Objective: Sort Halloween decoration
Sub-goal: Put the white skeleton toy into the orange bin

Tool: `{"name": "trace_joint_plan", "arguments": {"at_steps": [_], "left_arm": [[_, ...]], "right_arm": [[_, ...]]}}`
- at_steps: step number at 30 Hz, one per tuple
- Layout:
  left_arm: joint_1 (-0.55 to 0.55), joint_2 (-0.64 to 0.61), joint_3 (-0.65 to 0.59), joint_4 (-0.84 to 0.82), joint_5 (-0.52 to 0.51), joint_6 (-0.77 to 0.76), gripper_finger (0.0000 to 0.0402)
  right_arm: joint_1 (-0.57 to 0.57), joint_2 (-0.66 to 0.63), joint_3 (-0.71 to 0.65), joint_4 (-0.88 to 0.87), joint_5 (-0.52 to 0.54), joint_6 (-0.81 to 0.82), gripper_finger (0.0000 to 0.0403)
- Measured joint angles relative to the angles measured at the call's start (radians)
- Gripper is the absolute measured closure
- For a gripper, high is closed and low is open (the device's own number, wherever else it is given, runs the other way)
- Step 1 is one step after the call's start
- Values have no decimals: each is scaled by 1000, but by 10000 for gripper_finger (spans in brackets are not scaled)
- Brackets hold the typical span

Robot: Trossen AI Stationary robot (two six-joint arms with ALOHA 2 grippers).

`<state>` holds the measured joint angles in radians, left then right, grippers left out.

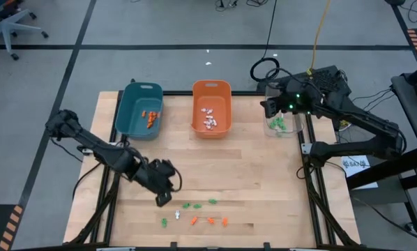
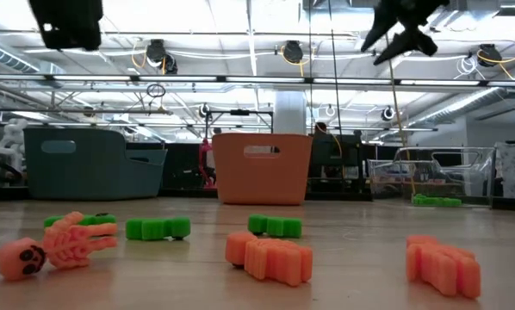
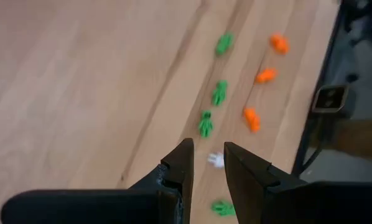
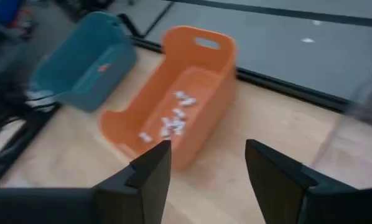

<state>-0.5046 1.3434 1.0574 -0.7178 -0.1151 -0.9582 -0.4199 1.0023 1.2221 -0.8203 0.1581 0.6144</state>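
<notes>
Your left gripper hung well above the near part of the table, right above the row of leftover trinkets, with its fingers a small gap apart and nothing between them (in the left wrist view a little white trinket lay on the wood straight past that gap, so it wasn't gripped). Around it you had the rest of the unsorted Halloween decoration: a few green trinkets and a handful of orange trinkets scattered along the near edge, loosely in a line, none of them touching the fingers. From the low view one of the orange ones looked like a tiny skeleton lying flat, with green pieces just behind it. Your right gripper was up at the far right, over the clear bin, and its fingers stood partly open and empty. That clear bin already held a small clump of green bits. The orange bin at the far middle had a pile of white pieces in it, and the teal bin to its left had some orange pieces inside. So the colours were split three ways among the bins, with a small batch out on the wood near your left arm.
</notes>
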Motion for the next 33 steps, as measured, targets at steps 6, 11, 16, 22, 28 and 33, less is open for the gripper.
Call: {"name": "trace_joint_plan", "arguments": {"at_steps": [6, 11, 16, 22, 28, 33], "left_arm": [[-31, 49, -1, 9, 6, -37, 314], [-60, 50, -1, 56, 49, -74, 314], [-125, 50, 0, 99, 94, 33, 314], [-191, 50, 0, 111, 54, 501, 314], [-204, 129, 0, 143, 63, 956, 314], [-184, 253, 0, 187, 100, 1171, 314]], "right_arm": [[119, 1, 2, 48, 0, 83, 215], [200, 9, 2, 62, 4, 146, 215], [280, 27, 2, 68, 36, 210, 216], [377, 80, 2, 133, 78, 266, 216], [468, 142, 2, 252, 83, 312, 216], [561, 178, 1, 378, 181, 354, 216]]}}
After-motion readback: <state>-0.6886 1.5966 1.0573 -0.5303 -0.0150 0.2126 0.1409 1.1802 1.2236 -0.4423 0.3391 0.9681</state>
